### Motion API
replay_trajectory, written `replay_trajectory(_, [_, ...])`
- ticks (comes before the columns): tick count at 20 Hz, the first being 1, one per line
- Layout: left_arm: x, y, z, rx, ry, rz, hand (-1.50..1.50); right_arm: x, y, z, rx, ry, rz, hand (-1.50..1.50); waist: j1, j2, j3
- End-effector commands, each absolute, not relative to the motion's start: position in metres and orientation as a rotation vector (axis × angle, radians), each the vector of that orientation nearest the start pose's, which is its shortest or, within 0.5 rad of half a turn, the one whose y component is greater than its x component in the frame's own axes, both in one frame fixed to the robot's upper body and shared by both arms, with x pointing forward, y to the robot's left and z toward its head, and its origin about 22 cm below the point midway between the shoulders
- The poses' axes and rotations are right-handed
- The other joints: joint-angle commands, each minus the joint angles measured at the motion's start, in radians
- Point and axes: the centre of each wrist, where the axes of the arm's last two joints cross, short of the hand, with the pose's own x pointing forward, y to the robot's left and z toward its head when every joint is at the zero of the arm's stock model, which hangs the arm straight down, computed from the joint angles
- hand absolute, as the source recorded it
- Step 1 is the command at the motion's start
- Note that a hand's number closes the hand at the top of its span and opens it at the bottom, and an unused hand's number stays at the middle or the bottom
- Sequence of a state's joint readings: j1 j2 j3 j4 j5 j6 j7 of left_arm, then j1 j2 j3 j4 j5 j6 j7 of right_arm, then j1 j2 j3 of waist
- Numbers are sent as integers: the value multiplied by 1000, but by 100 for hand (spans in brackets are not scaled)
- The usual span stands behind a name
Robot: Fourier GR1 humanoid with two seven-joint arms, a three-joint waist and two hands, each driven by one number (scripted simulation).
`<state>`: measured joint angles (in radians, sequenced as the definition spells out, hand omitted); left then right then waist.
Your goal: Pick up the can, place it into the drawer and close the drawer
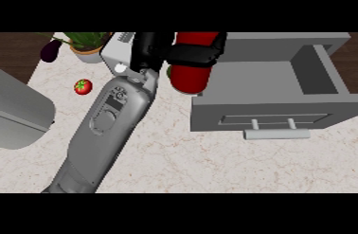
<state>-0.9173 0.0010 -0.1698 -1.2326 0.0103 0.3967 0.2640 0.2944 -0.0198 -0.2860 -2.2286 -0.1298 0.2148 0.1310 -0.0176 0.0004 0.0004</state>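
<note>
The red can (190, 80) is held upright above the counter, just left of the open grey drawer (252, 81). My left hand (150, 50) is shut on the can. Its black fingers (197, 55) wrap across the can's middle from the left, hiding that part. The grey forearm runs in from the lower left edge. The drawer is pulled out toward me, its front panel (265, 117) and bar handle (277, 133) facing the lower edge. Nothing shows inside it. My right hand does not show.
A tomato (83, 86) lies on the marble counter left of the forearm. A potted plant (87, 46) and a dark eggplant (50, 50) stand at the back left. A large grey rounded object (21, 114) fills the left edge. A light grey object (115, 50) sits behind my hand.
</note>
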Motion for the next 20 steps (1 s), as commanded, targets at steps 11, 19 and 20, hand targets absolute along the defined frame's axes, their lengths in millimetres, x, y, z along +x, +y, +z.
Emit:
replay_trajectory(11, [389,-16,258,19,-1796,-176,150,159,-314,101,-184,-1843,-32,-150,-25,6,1])
replay_trajectory(19, [416,-15,242,43,-1763,-212,150,150,-306,95,-150,-1835,3,-150,-47,13,2])
replay_trajectory(20, [419,-15,243,77,-1773,-227,150,151,-297,105,-171,-1844,-9,-150,-37,12,1])
